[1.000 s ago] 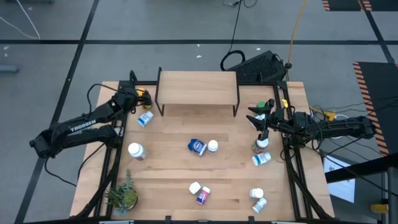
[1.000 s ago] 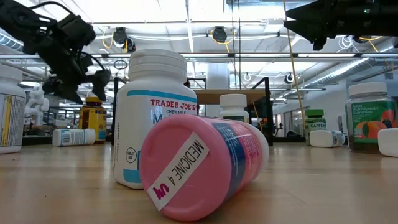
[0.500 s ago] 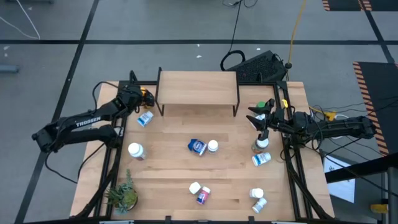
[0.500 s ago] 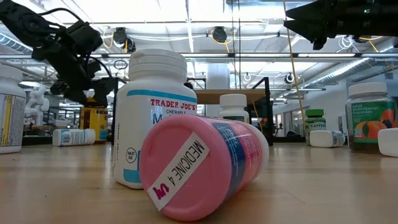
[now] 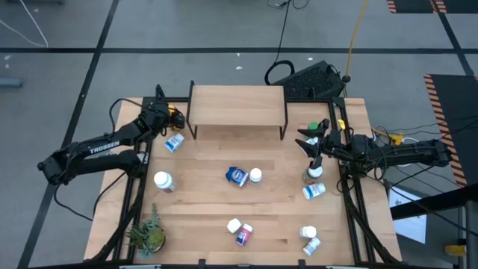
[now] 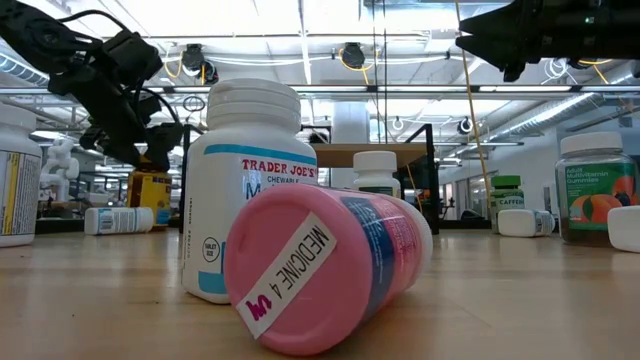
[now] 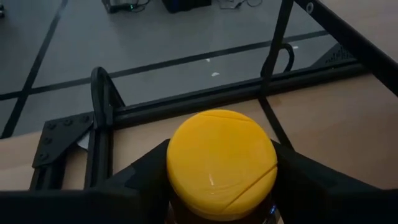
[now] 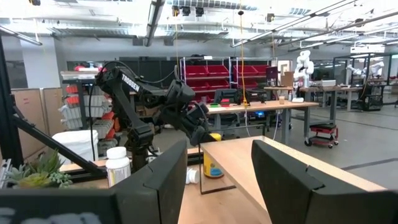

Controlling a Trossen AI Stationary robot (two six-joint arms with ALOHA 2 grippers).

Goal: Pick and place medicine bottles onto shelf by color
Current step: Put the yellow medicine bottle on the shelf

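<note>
At the table's far left corner, just beside the left legs of the shelf (image 5: 237, 103), the left gripper (image 7: 221, 171) is set around the amber bottle (image 5: 174, 114), its two dark fingers (image 7: 146, 171) lying close against either side of the yellow cap (image 7: 222, 163); whether they actually press on it cannot be told. That bottle is seen standing upright on the tabletop, its long axis vertical and its cap facing up, in the low view partly hidden behind the gripper (image 6: 150, 140). A white bottle with a blue label (image 5: 174, 142) is laid on its side just in front of it. The right gripper (image 5: 312, 143) is held in the air over the table's right side, fingers (image 8: 158, 180) spread partway with nothing between them; a green-capped bottle (image 5: 323, 125) stands close by, and a white-capped bottle (image 5: 314, 172) stands below it. Nearest the low camera, a pink bottle (image 6: 320, 268) is laid on its side against an upright white bottle (image 6: 250, 190), and the shelf top is seen bare
</note>
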